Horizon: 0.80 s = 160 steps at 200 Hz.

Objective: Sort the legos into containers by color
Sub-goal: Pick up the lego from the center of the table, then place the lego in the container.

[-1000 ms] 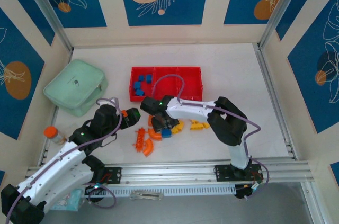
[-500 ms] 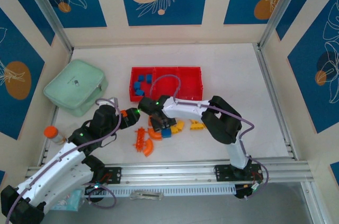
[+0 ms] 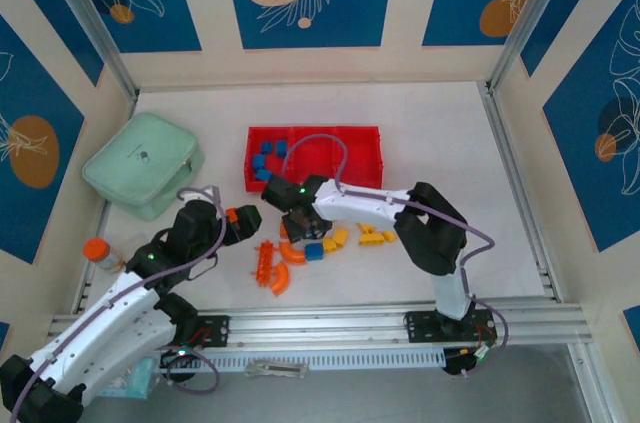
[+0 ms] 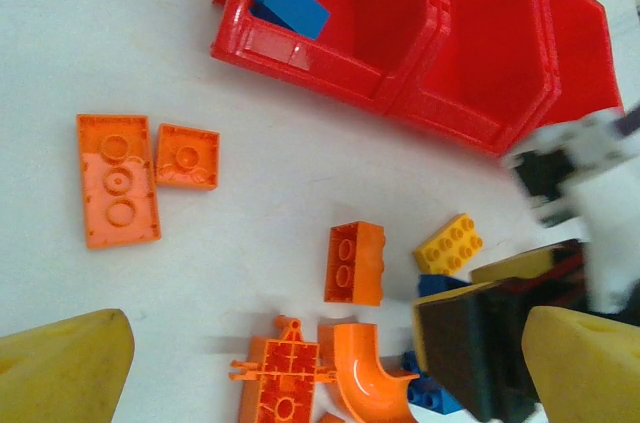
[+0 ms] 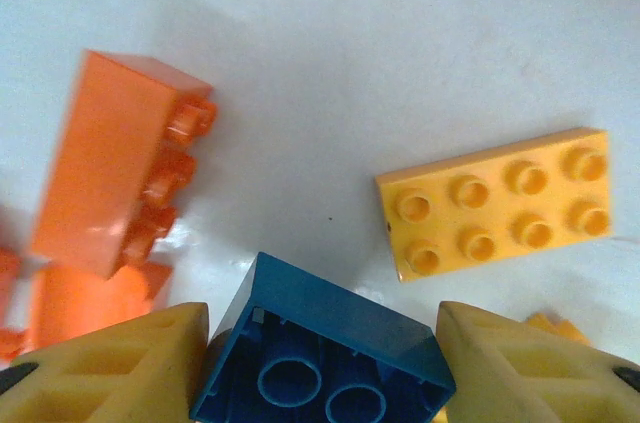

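Note:
My right gripper (image 5: 320, 343) is shut on a blue lego (image 5: 320, 358), hollow side toward the camera, a yellow finger against each end. Beside it lie an orange brick (image 5: 115, 178) and a yellow brick (image 5: 495, 205). From above, the right gripper (image 3: 305, 228) hangs over the lego pile in front of the red tray (image 3: 340, 133). Blue legos (image 3: 268, 158) lie in the tray's left container. My left gripper (image 4: 325, 368) is open with nothing between its fingers, above an orange brick (image 4: 353, 261) and a curved orange piece (image 4: 370, 373); from above the left gripper (image 3: 240, 226) is left of the pile.
A mint-green case (image 3: 145, 163) sits at the left. An orange-capped bottle (image 3: 97, 250) stands near the left arm. Two flat orange plates (image 4: 117, 178) lie left of the pile, and yellow legos (image 3: 375, 236) to its right. The tray's middle and right containers (image 4: 480, 53) hold nothing.
The right gripper's fingers have drawn in onto the blue lego and the wrist has shifted slightly over the pile. The left arm has barely moved.

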Each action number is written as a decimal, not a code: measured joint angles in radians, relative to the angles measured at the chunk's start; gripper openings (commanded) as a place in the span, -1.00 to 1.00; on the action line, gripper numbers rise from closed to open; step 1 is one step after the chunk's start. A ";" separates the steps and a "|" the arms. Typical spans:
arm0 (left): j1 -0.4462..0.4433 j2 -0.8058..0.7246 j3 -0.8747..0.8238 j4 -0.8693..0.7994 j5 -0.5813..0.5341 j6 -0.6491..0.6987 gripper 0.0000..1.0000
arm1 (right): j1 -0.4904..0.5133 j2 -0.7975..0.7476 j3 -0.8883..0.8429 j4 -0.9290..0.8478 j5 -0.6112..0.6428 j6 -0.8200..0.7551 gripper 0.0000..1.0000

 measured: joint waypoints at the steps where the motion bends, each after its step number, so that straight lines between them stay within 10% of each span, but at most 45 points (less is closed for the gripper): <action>1: 0.000 0.000 0.000 -0.001 0.000 0.000 0.99 | 0.000 -0.002 0.000 0.000 0.000 0.000 0.13; 73: 0.060 -0.020 0.050 -0.080 -0.022 0.054 0.99 | -0.059 -0.019 0.194 0.027 0.034 -0.090 0.12; 160: 0.211 0.020 0.077 -0.098 0.024 0.125 0.98 | -0.140 0.308 0.581 0.107 0.042 -0.230 0.13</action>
